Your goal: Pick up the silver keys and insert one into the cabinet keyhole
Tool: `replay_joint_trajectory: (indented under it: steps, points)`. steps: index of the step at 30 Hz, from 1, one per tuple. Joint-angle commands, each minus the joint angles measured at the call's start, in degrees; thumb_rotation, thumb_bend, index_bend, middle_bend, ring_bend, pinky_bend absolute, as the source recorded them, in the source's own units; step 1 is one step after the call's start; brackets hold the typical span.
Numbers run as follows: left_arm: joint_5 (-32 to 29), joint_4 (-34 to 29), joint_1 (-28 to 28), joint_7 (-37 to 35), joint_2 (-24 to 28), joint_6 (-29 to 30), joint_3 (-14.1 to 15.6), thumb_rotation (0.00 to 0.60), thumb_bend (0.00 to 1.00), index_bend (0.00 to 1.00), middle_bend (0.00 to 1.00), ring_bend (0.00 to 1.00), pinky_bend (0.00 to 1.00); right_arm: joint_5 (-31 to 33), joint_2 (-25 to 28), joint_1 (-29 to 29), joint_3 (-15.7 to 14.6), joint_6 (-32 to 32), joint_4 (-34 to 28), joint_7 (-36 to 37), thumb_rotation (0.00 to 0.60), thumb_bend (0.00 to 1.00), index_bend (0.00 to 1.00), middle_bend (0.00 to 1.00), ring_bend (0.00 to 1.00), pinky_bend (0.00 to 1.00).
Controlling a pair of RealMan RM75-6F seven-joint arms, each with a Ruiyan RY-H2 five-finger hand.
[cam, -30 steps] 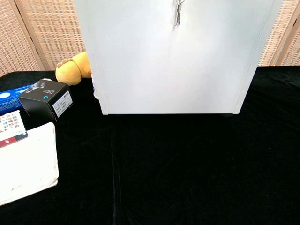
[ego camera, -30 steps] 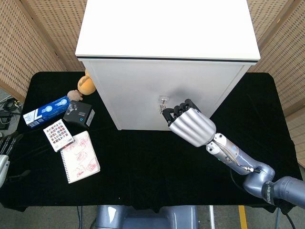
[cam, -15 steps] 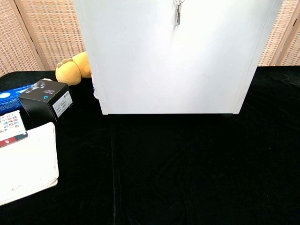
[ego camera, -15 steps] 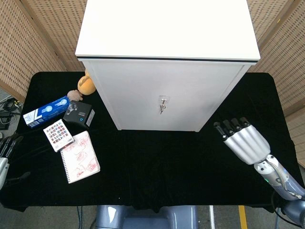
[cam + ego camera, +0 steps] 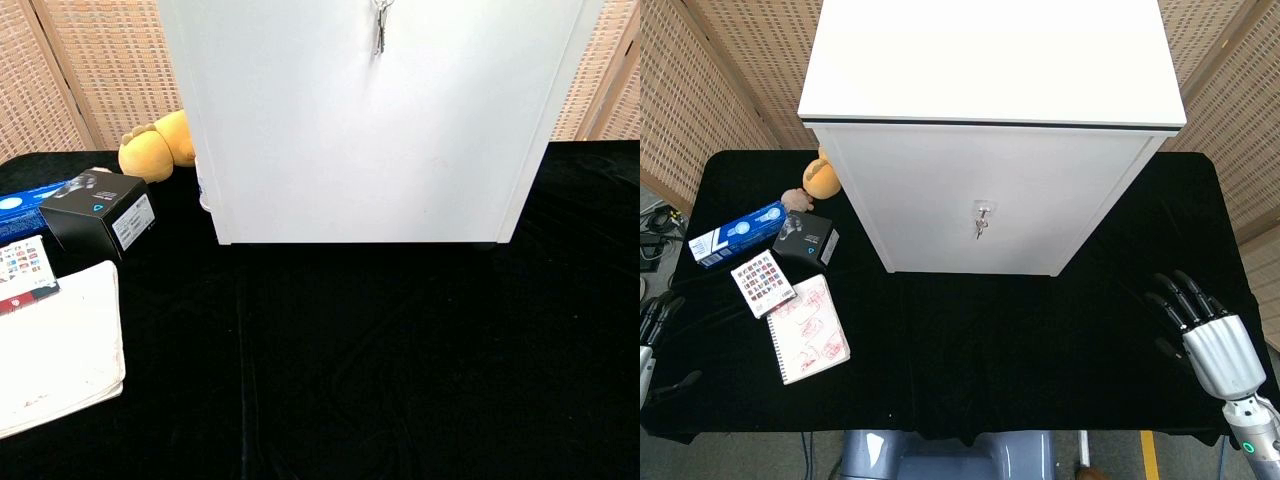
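Your right hand (image 5: 1208,335) is now hanging low at the right edge of the table (image 5: 970,360), well apart from the cabinet (image 5: 985,200); one second ago it was pressed against the cabinet door at the keyhole, and half a second ago it was already halfway back. Its fingers (image 5: 1175,295) are spreading apart and holding nothing. The silver keys (image 5: 980,228) are hanging from the keyhole (image 5: 982,209) in the middle of the door, with one key in the lock, and they are staying there as in the earlier frames; the chest view is showing them at the top of the door too. Your left hand (image 5: 650,335) is lying at the far left edge, a little lower than before, and I cannot tell how its fingers are standing. The notebook (image 5: 808,327), the black box (image 5: 808,241), the blue box (image 5: 737,233) and the plush toy (image 5: 819,177) are not moving.
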Motion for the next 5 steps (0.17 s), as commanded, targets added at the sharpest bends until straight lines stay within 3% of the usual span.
replay_joint_trajectory:
  steps: [1,5]
  points:
    - [0.3,0.5,0.6,-0.3,-0.2,0.7,0.3,0.6,0.0,0.0,0.0,0.0,0.0,1.7,0.2,-2.0,-1.4,-2.4,-1.2,-2.9,0.6,0.0,0.05,0.0,0.0,0.09]
    - [0.6,0.9,1.1,0.0,-0.4,1.3,0.5,0.6,0.0,0.0,0.0,0.0,0.0,3.8,0.5,-3.7,-1.1,-3.7,-3.6,-5.5,0.6,0.0,0.0,0.0,0.0,0.0]
